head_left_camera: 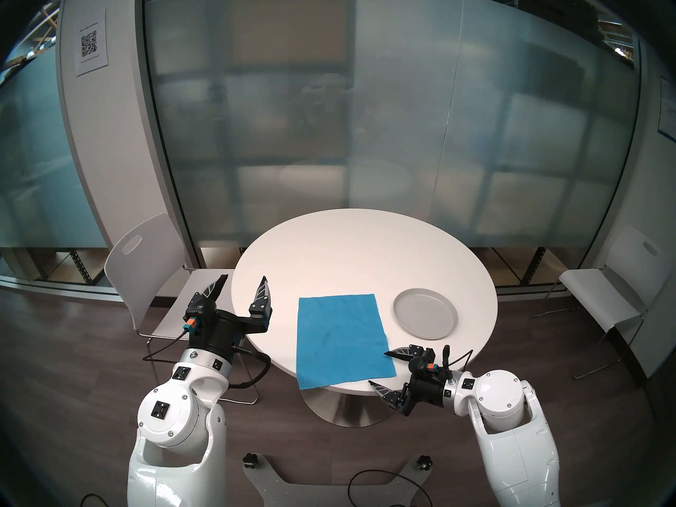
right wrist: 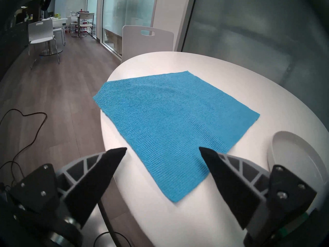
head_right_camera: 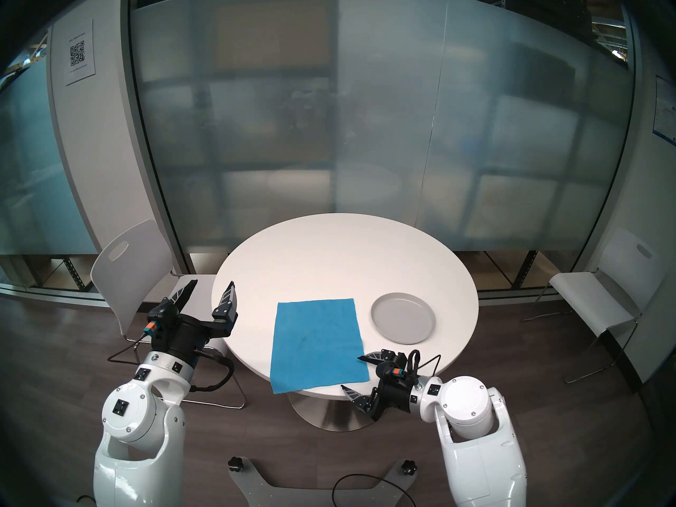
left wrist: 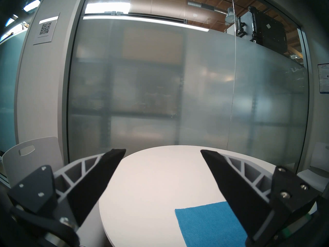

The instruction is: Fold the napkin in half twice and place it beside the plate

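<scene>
- The blue napkin (head_left_camera: pixel 342 339) lies flat and spread out on the round white bench (head_left_camera: pixel 362 254), near the front edge.
- Its front left corner hangs a little over the bench edge.
- The grey plate (head_left_camera: pixel 425 313) sits on the bench just to the right of the napkin, not touching it.
- In the right wrist view the plate (right wrist: pixel 292 152) is cut off at the picture's edge, so only part of it shows.
- The right hand (head_left_camera: pixel 380 369) is spread wide and holds nothing. It is at the napkin's front right corner. One finger tip is over the napkin's right edge; the other is over the bench, by the napkin's front edge. I cannot tell if the tip touches the cloth.
- The left hand (head_left_camera: pixel 243 285) is also spread wide and holds nothing. It is up by the bench's left edge, apart from the napkin.
- In the left wrist view only a corner of the napkin (left wrist: pixel 210 223) shows; the rest is hidden behind a finger.
- White chairs (head_left_camera: pixel 146 272) stand on both sides.
- Things behind the frosted glass wall (head_left_camera: pixel 329 129) are too blurry to make out.
</scene>
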Motion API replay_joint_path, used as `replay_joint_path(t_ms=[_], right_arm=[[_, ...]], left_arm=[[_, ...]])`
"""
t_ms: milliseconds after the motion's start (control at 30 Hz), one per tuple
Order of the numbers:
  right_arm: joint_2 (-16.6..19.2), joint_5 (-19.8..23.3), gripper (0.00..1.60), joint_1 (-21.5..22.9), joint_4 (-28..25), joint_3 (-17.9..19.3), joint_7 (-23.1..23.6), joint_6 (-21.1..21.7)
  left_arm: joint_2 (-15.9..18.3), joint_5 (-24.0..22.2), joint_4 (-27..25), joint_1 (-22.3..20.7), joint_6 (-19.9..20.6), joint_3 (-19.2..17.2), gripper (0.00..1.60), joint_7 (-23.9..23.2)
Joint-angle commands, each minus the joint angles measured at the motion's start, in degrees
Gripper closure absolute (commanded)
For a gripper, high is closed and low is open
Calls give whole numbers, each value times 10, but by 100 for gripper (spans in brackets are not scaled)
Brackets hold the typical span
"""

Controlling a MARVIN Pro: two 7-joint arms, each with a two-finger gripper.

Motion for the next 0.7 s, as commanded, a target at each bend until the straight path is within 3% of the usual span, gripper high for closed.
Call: replay_joint_path(t_ms=[0, 333, 667], right_arm=[[1, 2, 35, -2, -27, -9, 13, 7], [6, -9, 45, 16, 0, -26, 21, 2], [9, -19, 70, 34, 16, -36, 27, -6]], left_arm=[[0, 0, -11, 0, -1, 0, 0, 0], [0, 0, -11, 0, -1, 0, 0, 0], [0, 0, -11, 0, -1, 0, 0, 0]])
